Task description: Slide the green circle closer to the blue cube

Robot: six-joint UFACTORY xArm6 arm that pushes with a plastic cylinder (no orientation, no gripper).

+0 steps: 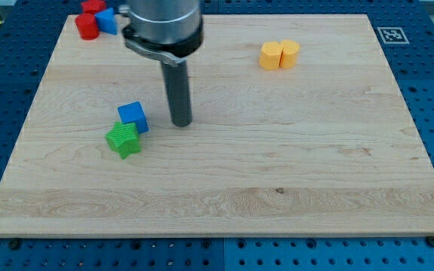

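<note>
The blue cube [132, 116] sits left of the board's middle. A green block [123, 140], which looks star-shaped, touches its lower-left side. No round green block shows in the camera view; the arm's body covers part of the board's top. My tip [181, 123] rests on the board just to the right of the blue cube, a small gap away, touching no block.
Two red blocks [87, 25] and a blue block [108, 20] cluster at the board's top left corner. Two yellow blocks [270, 56] [289, 53] sit side by side at the top right of centre. The wooden board [277, 188] lies on a blue perforated table.
</note>
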